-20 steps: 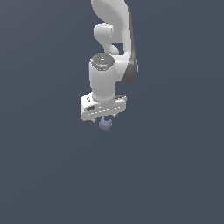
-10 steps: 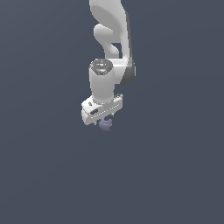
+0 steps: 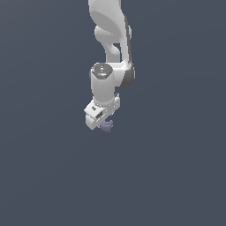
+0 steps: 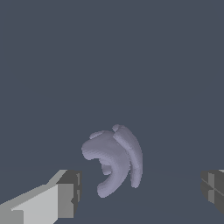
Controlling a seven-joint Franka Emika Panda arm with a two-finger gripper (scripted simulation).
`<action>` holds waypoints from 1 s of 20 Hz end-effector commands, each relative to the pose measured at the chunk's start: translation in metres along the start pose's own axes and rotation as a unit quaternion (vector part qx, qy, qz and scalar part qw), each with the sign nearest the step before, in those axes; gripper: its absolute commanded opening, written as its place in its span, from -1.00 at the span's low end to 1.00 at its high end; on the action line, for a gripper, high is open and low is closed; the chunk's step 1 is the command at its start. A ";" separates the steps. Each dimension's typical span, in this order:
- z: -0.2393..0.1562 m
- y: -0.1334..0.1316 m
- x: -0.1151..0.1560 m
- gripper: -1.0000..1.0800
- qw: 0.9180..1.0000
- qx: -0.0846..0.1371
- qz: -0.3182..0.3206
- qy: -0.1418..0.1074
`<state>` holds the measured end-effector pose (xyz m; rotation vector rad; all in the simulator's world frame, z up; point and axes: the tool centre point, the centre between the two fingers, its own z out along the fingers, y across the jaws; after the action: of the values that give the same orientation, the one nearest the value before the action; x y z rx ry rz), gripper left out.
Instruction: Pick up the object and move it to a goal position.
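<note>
Hand [image 3: 102, 120]: white, pointing down, fingers spread wide; in the wrist view one fingertip [image 4: 70, 192] and the other stand well apart on either side of the object, neither touching it. Object [image 4: 114, 157]: small lavender-grey curved piece, lying between the fingers, just below the hand in the exterior view. Task status: approach appears done; grasp, lift and carry to goal not yet done. Goal: no marker visible.

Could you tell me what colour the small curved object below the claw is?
The object is a dull lavender-grey, clearest in the wrist view.
</note>
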<state>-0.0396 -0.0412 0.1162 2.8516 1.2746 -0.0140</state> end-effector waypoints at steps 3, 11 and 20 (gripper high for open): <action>0.008 -0.004 -0.003 0.92 0.998 0.002 -0.060 0.002; 0.019 -0.010 -0.007 0.92 0.990 0.004 -0.139 0.006; 0.024 -0.013 -0.009 0.92 0.984 0.005 -0.177 0.009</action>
<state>-0.0556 -0.0398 0.0927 2.6024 1.7592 -0.0010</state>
